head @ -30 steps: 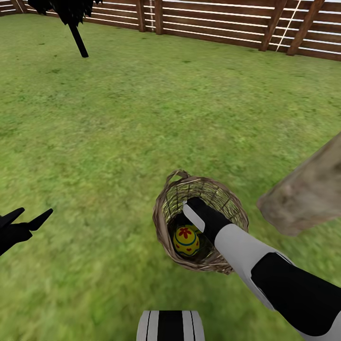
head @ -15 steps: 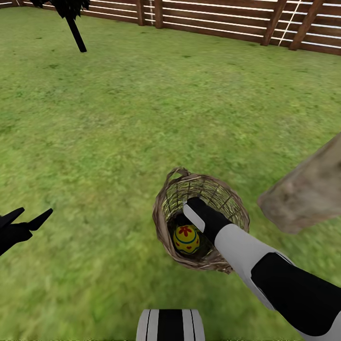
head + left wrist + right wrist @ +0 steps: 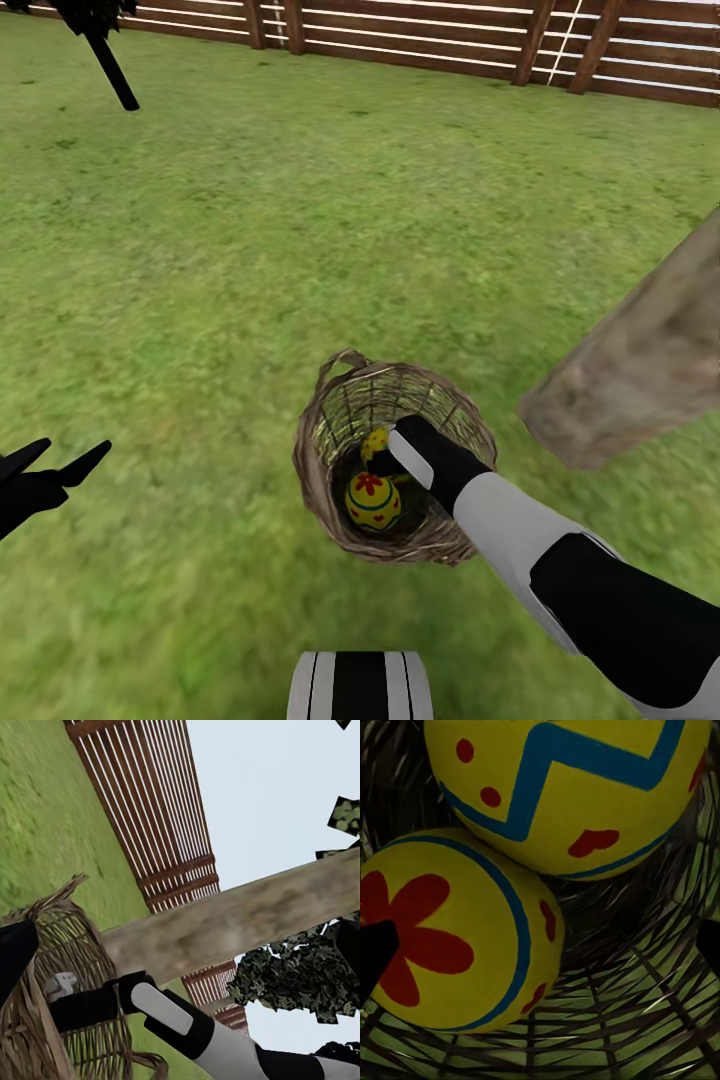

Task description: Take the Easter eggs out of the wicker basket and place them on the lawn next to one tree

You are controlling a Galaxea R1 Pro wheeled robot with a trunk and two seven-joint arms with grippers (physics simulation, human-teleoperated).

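- Two yellow Easter eggs painted with red flowers and blue bands lie touching inside the round brown wicker basket: a flower-topped egg and a zigzag egg.
- The right gripper reaches into the basket above them; I cannot tell its jaw state.
- The basket stands on the mottled green lawn.
- A pale grey-brown tree trunk rises at the basket's two o'clock.
- The left gripper hovers at nine o'clock, fingers spread.
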